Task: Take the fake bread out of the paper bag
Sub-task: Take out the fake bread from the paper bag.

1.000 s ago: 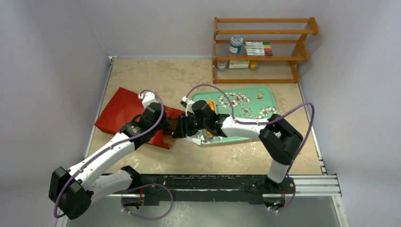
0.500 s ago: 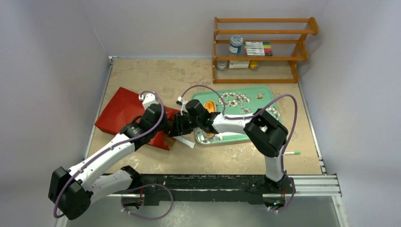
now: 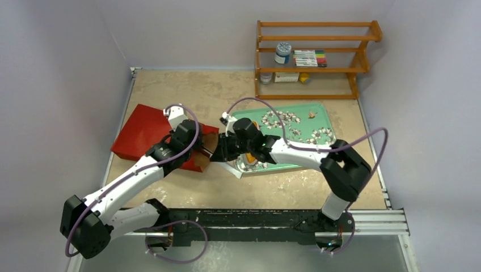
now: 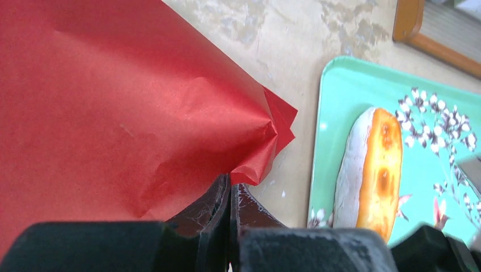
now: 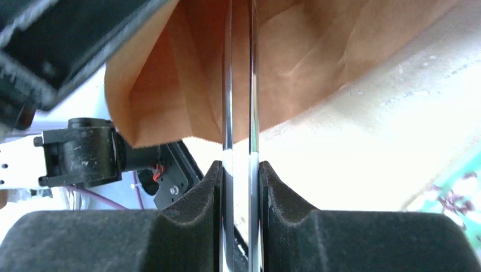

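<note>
Now my right claw (image 5: pixel 240 170) squeezes the shiny metal tongs (image 5: pixel 240 102) tighter, tips ahead inside the glossy red paper bag (image 4: pixel 113 102) my left claw (image 4: pixel 230 184) pinches: perhaps nipping unseen fake bread

red paper bag (image 3: pixel 144 133) lies flat, brown mouth open; long loaf (image 4: pixel 371 170) on tray (image 4: pixel 340 90)

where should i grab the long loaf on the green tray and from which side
Probably across its narrow middle, from straight above. The long loaf lies flat on the green tray, slim and rounded, so a claw can span its width there. The ends taper, and the tray's raised rim would hamper a low sideways approach.
</note>
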Tool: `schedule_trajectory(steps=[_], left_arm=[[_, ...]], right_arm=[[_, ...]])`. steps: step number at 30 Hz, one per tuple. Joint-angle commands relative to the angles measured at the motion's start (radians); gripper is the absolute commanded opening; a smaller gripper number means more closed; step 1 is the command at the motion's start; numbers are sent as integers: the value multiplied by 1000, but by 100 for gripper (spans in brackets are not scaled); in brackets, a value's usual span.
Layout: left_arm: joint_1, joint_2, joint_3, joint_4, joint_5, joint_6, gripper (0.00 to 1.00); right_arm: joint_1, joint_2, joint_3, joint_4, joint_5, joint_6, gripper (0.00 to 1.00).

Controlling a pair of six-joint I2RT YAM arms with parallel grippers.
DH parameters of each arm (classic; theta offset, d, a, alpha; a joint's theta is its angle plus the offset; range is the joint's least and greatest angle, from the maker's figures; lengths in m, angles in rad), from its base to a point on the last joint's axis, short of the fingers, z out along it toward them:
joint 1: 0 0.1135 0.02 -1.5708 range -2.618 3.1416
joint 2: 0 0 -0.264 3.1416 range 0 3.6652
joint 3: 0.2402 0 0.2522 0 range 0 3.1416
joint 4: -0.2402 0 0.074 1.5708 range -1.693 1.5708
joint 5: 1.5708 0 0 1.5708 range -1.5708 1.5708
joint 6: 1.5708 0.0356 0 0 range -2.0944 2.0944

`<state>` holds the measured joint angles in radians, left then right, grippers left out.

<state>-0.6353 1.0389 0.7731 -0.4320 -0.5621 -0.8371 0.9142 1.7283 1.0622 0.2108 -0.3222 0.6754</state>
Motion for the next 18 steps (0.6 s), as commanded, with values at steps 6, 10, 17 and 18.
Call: schedule_trajectory(steps=[6,10,17,18], left_arm=[[0,61,91,99,-125,-5,0],[0,71,97,111,-136,-11,0],[1,87,93,131,-151,-29,0],[1,91,91,133,-149,-33,0]], right_arm=[[-3,-220,-150,-82,81,-51,10],[-3,-313,-198,-130,123,-52,10],[-3,-477,-236,-242,207,-60,9],[-3,-501,-232,-266,227,-62,9]])
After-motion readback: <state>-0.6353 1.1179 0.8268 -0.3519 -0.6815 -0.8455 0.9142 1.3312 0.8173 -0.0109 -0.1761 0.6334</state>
